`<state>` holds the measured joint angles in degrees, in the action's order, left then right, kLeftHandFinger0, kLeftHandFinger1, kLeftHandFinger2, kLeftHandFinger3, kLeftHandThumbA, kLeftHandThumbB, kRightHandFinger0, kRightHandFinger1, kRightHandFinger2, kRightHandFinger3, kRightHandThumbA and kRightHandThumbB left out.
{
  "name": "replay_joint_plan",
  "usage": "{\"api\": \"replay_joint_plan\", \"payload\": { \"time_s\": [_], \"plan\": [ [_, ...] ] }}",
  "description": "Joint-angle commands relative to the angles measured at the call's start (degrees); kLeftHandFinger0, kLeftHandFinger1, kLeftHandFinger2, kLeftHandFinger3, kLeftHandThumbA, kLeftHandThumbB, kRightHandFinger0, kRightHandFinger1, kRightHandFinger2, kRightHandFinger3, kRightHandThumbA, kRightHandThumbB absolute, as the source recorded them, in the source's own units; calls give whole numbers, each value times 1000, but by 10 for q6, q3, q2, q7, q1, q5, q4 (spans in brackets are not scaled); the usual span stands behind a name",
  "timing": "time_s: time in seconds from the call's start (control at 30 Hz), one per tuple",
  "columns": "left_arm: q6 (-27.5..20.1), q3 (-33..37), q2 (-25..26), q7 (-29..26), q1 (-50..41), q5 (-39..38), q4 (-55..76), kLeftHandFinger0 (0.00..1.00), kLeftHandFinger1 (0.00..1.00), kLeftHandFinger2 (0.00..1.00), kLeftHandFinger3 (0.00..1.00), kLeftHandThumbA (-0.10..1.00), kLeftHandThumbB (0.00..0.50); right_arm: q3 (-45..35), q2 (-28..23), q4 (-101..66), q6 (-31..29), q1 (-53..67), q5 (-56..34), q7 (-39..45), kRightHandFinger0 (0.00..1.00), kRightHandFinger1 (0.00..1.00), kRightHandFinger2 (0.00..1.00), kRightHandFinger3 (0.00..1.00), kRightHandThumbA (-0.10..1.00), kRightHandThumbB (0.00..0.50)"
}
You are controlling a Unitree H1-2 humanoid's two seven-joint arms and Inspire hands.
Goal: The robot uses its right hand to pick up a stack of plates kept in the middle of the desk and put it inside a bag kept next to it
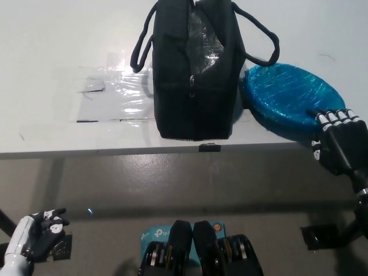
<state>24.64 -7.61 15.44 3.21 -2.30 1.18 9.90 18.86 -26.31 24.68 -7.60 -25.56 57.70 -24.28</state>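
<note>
One black bag (195, 72) stood on the white surface (69, 40), and just beside it, on the robot's right side, lay one stack of blue plates (290, 98) wrapped in shiny clear film. How many plates made up the stack could not be counted; the film and the steep angle ran them together into a single thick disc. The stack's left rim sat close against the bag's side, with one of the bag's two rope handles (261, 40) looping over it, and its near right part hung past the front edge of the surface. Being round, it had no long axis to speak of; its broad face looked upward and seemed tipped a little, the near right edge raised.

The black right hand (339, 144) was at that edge, its fingers (333, 118) laid over the rim and clasping the stack; the underside of the hold was hidden. Its arm was cut off at the frame's right border.

A sheet of clear tape (112, 95) glared on the surface left of the bag. The white left hand (37, 230) rested low at the lower left, below the surface, fingers loosely curled on nothing, partly cut off.
</note>
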Motion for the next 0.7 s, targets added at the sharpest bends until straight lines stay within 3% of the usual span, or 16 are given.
{"api": "replay_joint_plan", "payload": {
  "time_s": [0.0,0.1,0.17,0.3,0.33,0.4,0.47,0.5,0.57,0.67],
  "plan": [
    [-19,-3,16,2,3,7,8,621,682,758,870,-100,0,-7,-4,-16,-44,-13,-43,-7,0,0,149,43,-100,317],
    [-21,-2,16,1,3,9,7,587,656,760,855,-100,0,-25,4,-33,-42,-7,-93,35,0,0,167,0,-100,296],
    [-20,-1,14,-1,2,11,7,590,653,745,828,-100,0,-66,27,-44,-37,3,-188,72,0,1,198,0,-100,338],
    [-15,-1,15,-2,0,13,9,593,659,744,830,-100,0,-110,54,-55,-17,11,-267,105,0,19,266,2,-100,330],
    [-17,0,16,-1,-1,13,9,613,670,746,836,-100,0,-155,77,-71,18,16,-362,145,0,46,296,33,-100,275],
    [-18,0,17,-1,0,14,8,614,669,749,839,-100,0,-181,89,-82,33,18,-413,165,0,9,252,61,-100,263],
    [-20,0,16,-1,-1,13,9,611,667,753,837,-100,0,-211,104,-94,48,20,-458,172,0,0,172,61,-100,294],
    [-20,0,16,-1,-1,13,9,611,666,754,837,-100,0,-222,109,-96,56,20,-480,182,0,0,127,61,-100,285],
    [-20,-3,15,-1,-9,11,11,630,673,756,847,-100,0,-280,146,-136,137,23,-576,206,0,0,28,71,-100,264],
    [-21,-3,15,-2,-10,12,11,633,671,760,853,-100,0,-309,161,-152,161,22,-626,218,0,0,95,42,-100,258]
  ]
}}
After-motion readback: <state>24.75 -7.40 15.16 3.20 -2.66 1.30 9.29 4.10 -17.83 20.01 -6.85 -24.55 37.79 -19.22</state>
